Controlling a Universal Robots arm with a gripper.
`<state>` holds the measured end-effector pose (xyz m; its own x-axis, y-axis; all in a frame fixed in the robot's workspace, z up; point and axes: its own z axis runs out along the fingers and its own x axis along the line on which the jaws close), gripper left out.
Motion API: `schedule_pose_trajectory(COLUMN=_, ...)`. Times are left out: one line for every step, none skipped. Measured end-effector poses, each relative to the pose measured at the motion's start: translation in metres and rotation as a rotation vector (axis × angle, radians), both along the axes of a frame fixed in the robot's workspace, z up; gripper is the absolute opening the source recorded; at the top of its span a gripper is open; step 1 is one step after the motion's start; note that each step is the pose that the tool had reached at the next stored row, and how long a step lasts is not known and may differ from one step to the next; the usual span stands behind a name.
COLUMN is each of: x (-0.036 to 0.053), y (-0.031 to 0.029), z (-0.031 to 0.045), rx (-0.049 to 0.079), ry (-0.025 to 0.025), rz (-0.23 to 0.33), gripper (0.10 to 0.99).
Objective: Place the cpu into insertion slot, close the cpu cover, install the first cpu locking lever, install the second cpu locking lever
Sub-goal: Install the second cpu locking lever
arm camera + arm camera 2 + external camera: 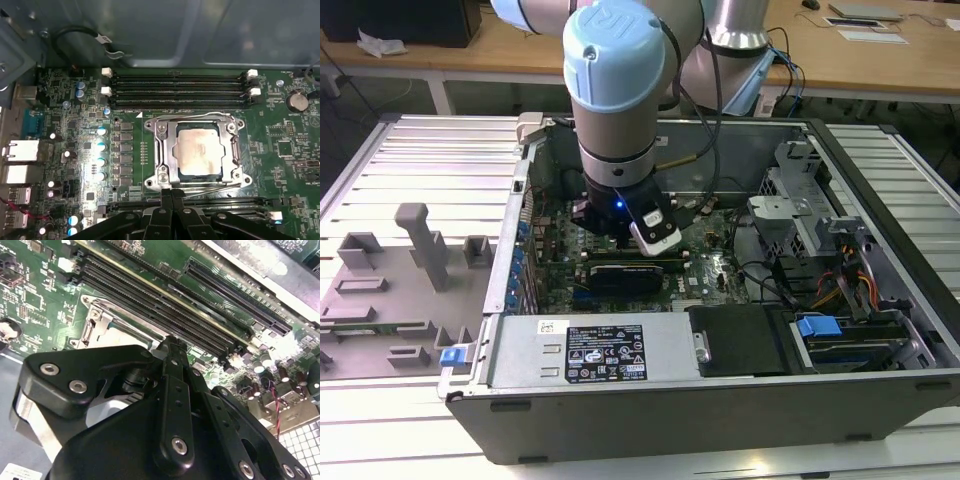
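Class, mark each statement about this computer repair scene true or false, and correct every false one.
1. The cpu sits in the insertion slot. True.
2. The cpu cover is lifted upright, away from the socket. False: in the first wrist view it lies flat around the chip.
3. The memory slots beside the socket hold memory cards. False: they look empty.
4. The claw is at the socket's edge, near a thin wire lever. True.
5. The arm reaches into an open computer case. True.
6. The claw carries the cpu. False: the chip rests in the socket.
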<state>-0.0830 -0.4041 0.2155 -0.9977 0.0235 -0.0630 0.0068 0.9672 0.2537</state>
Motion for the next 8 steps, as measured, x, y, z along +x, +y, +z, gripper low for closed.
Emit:
schedule_pose_trajectory(x=-0.0007, y=-0.0004, z=-0.0004, rx=0.000, ry=0.0000, rz=0.000, gripper=0.106)
schedule_pose_trajectory(x=-0.0023, y=-0.0015, z=-0.0013, rx=0.001, ry=0.0000, rz=0.001, gripper=0.106)
schedule_pose_trajectory(x=-0.0031, y=-0.0019, z=-0.0021, rx=0.004, ry=0.0000, rz=0.002, gripper=0.106)
schedule_pose_trajectory(x=-0.0041, y=-0.0023, z=-0.0034, rx=0.008, ry=0.0001, rz=0.002, gripper=0.106)
schedule_pose_trajectory(x=-0.0050, y=-0.0023, z=-0.0053, rx=0.011, ry=0.0000, rz=0.002, gripper=0.106)
schedule_pose_trajectory(x=-0.0055, y=-0.0023, z=-0.0065, rx=0.013, ry=0.0000, rz=0.002, gripper=0.106)
schedule_pose_trajectory(x=-0.0062, y=-0.0024, z=-0.0077, rx=0.015, ry=0.0001, rz=0.002, gripper=0.106)
schedule_pose_trajectory(x=-0.0070, y=-0.0024, z=-0.0089, rx=0.016, ry=0.0001, rz=0.002, gripper=0.106)
